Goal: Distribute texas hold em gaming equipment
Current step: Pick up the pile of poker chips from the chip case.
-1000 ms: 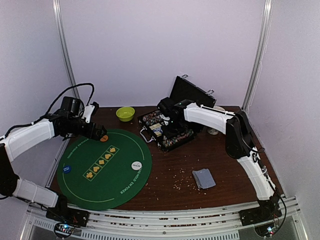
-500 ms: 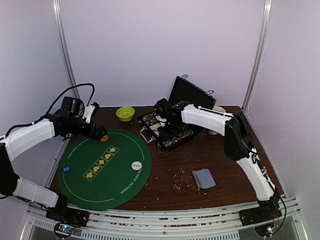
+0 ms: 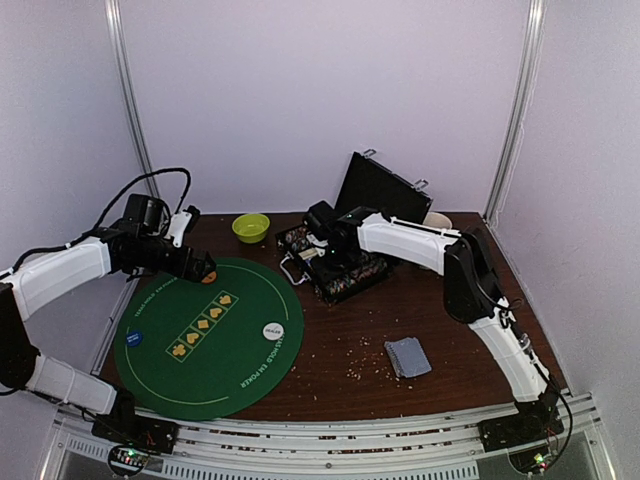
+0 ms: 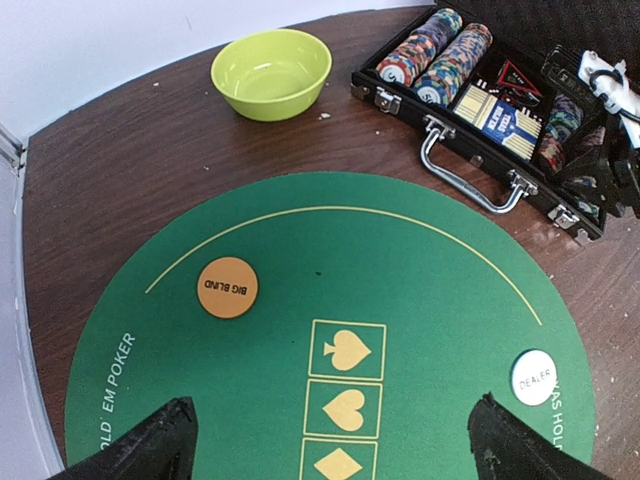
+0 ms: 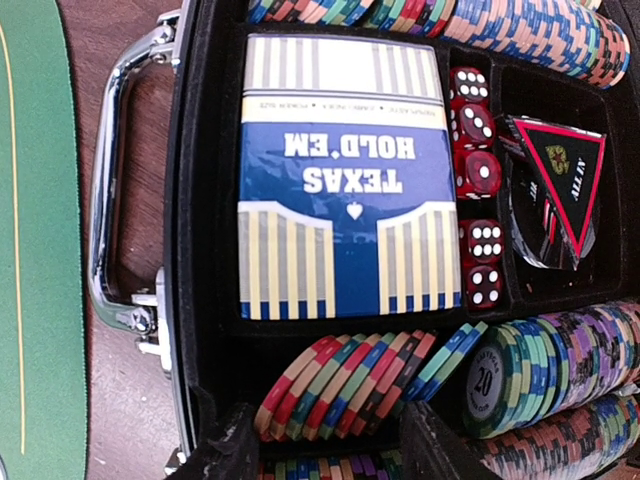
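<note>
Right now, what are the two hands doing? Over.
Left hand open over green mat. Right hand open above chips in case. Dealer disc on mat. No obstruction seen.

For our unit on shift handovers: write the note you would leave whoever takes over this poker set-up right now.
Left gripper: open, empty, above the green mat.
Right gripper: open, empty, above the chips in the open case.
On the mat: orange disc, white dealer disc, blue disc.
Cards: still boxed in the open case.
Done: three discs laid out. Left: chips to hand out from the case, cards to deal.
</note>
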Robot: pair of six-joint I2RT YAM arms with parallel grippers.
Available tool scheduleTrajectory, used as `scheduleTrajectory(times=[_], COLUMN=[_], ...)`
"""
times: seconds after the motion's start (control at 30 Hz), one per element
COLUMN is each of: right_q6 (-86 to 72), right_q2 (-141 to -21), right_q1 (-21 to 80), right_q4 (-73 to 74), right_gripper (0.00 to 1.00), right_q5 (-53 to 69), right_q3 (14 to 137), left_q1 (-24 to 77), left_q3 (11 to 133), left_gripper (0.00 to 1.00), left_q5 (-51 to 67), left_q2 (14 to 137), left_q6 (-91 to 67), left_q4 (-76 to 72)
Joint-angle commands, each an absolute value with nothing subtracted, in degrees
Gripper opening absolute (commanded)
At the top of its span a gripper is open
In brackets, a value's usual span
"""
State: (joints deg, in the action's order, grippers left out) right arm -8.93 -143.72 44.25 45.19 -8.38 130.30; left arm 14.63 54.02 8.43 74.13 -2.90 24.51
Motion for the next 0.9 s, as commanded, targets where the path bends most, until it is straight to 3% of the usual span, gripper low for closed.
scheduleTrajectory(times=[0.0, 0.3, 0.7, 0.87], right_q6=[-8.8, -11.4, -7.3, -8.8], right_q2=[-147.0, -146.0, -147.3, -148.1], right_q1=[43.2, 43.0, 42.8, 42.0], right_q4=[46.0, 47.2, 43.5, 45.5], right_gripper=[0.51, 0.46, 0.45, 0.45], right_q5=[-15.0, -24.3, -6.6, -11.5], right_q3=[131.4, 131.3, 130.7, 130.4], left_q1=[14.9, 15.0, 15.0, 15.0], left_q3=[56.0, 55.9, 55.6, 55.6], left_gripper=[0.98, 0.98, 0.98, 0.98], left_q5=[9.6, 9.5, 9.3, 9.2], left_q2=[74.7, 74.4, 74.2, 74.3], left_q6=[-2.2, -2.1, -2.1, -2.0], left_q4=[23.6, 23.6, 23.6, 23.6])
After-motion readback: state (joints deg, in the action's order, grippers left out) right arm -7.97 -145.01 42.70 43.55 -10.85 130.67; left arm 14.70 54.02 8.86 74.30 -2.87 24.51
